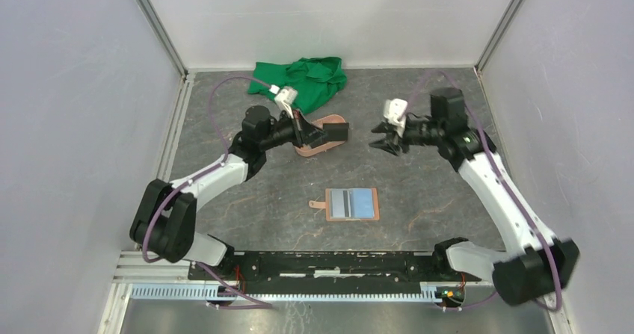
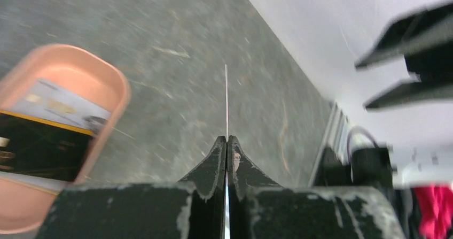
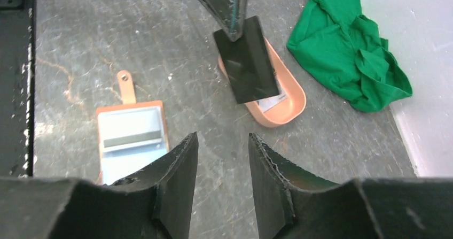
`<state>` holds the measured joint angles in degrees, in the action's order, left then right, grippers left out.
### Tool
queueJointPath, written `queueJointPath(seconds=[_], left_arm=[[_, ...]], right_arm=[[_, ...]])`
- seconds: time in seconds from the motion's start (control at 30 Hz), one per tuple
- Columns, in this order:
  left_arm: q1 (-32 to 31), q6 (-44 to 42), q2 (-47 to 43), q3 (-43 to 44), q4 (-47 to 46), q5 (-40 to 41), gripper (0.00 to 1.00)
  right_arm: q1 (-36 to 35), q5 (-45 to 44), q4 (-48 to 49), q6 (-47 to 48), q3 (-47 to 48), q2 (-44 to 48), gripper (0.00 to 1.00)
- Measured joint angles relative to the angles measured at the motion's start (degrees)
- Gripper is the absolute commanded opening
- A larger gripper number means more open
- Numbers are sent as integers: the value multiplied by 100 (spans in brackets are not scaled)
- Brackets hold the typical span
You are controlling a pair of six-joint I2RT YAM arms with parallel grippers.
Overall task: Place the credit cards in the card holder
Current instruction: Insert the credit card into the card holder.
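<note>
On the worktop point(image 1: 434, 192), one card holder point(image 3: 126, 87), one pink tray point(image 1: 310, 152) and one green cloth point(image 1: 299, 76) are lying. One black card point(image 3: 247, 65) is showing, and at least one other card point(image 2: 53, 108) is sitting in the tray. Two claws are showing: the left claw point(image 2: 227, 140) and the right claw point(image 3: 221, 137).

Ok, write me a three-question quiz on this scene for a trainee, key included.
1. True or false: the card holder lies folded shut.
2. The left gripper is shut on: A) the card holder B) a black card C) nothing.
3. Fill in: the jaws of the right gripper stand ____.
Key: 1 false, it lies open; 2 B; 3 open.
</note>
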<state>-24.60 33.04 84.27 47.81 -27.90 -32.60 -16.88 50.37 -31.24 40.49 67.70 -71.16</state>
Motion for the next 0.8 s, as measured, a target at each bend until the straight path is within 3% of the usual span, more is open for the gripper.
queueJointPath(seconds=[0.13, 0.23, 0.43, 0.8], left_arm=[[-811, -656, -734, -308, 706, -201, 2], [-1305, -1165, -970, -142, 1530, -385, 2], [-1567, -1989, -841, 516, 3375, -50, 2], [-2557, -2496, -647, 649, 4129, 946, 2]], right_arm=[[354, 439, 11, 168, -1027, 1130, 48], [557, 791, 131, 181, -1609, 1375, 50], [682, 1296, 212, 267, -2258, 1016, 49], [291, 1816, 990, -376, -2505, 404, 50]])
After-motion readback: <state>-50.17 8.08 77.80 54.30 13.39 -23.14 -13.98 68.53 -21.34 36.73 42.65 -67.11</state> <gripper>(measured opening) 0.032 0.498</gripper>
